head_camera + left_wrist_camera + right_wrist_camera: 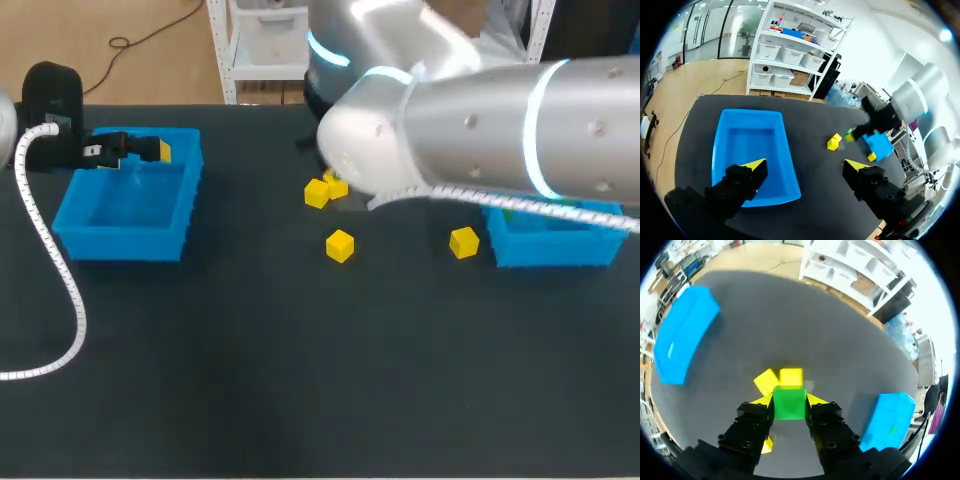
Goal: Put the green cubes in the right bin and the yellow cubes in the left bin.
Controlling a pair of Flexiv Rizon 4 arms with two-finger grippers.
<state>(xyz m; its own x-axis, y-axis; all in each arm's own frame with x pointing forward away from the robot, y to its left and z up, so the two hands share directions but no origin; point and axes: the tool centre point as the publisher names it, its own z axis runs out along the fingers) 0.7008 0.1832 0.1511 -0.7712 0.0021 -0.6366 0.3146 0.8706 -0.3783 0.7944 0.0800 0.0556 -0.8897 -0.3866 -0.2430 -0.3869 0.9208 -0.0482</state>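
Right wrist view: your right gripper [788, 401] is clamped on a green cube [789, 409] beside the yellow cubes [780, 378]. Next, I judge, carry it to the right bin [555, 248] at three o'clock. Left gripper [805, 166] stands apart, empty.

Black table [300, 380] is filling most of the head view. Wooden floor [60, 30] is showing at upper left, with a cable [118, 43] lying across it (dark, looped). White shelving [262, 45] is standing at top centre, behind the table.

Left bin [120, 242] far left, right bin [555, 250] far right, cubes [340, 245] scattered between them
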